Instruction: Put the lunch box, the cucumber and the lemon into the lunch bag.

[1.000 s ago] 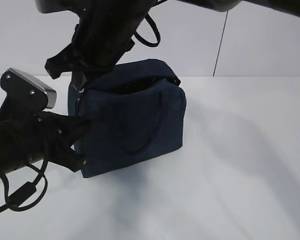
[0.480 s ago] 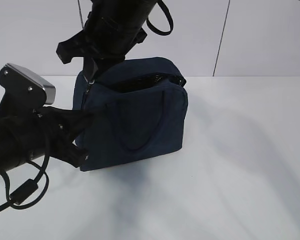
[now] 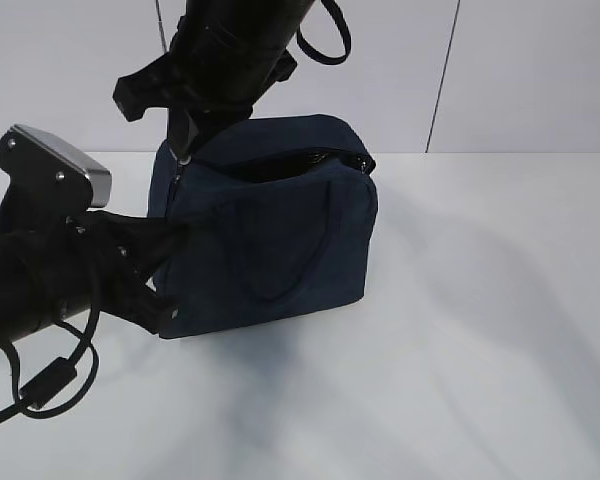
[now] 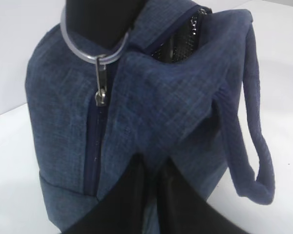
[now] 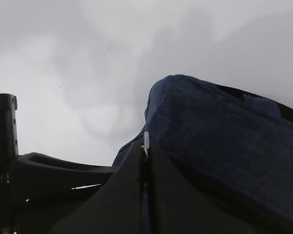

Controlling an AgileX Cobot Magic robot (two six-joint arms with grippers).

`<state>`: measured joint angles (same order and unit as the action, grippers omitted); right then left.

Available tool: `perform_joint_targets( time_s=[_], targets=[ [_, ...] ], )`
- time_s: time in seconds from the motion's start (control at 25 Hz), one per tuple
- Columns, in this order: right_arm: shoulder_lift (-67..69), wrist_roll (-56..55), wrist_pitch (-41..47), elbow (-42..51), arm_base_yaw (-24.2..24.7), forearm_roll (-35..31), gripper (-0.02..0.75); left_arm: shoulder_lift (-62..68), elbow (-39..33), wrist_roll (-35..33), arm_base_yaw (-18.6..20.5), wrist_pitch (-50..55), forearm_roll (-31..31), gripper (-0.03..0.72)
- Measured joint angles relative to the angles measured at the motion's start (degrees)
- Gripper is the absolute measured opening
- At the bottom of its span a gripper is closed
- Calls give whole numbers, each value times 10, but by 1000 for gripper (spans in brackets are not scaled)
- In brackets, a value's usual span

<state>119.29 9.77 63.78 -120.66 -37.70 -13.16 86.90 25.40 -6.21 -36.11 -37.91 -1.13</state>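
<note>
White desk (image 3: 480, 330) carried a single item: the navy lunch bag (image 3: 280, 240), which stood upright left of centre.

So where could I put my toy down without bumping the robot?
The white table is bare to the right of the lunch bag and in front of it. The left is crowded: the left end effector pinches the bag's side about halfway up, and the right end effector holds the zipper ring pull on top.

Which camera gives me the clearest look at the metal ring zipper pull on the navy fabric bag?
The left wrist view: the silver ring pull and its tab hang sharp at the bag's end, ring looped around a dark pincer tip. The exterior view shows only a tiny tab; the right wrist view shows just a pale sliver between shut fingers.
</note>
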Motion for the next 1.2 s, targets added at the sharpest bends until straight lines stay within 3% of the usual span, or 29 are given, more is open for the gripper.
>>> perform_joint_targets(
  time_s=[0.44, 1.2],
  targets=[
    [8, -13, 11, -6, 0, -30, 20, 0, 0, 0, 0, -4, 1, 18],
    [43, -50, -1, -7, 0, 44, 20, 2, 0, 0, 0, -2, 2, 18]
  ],
)
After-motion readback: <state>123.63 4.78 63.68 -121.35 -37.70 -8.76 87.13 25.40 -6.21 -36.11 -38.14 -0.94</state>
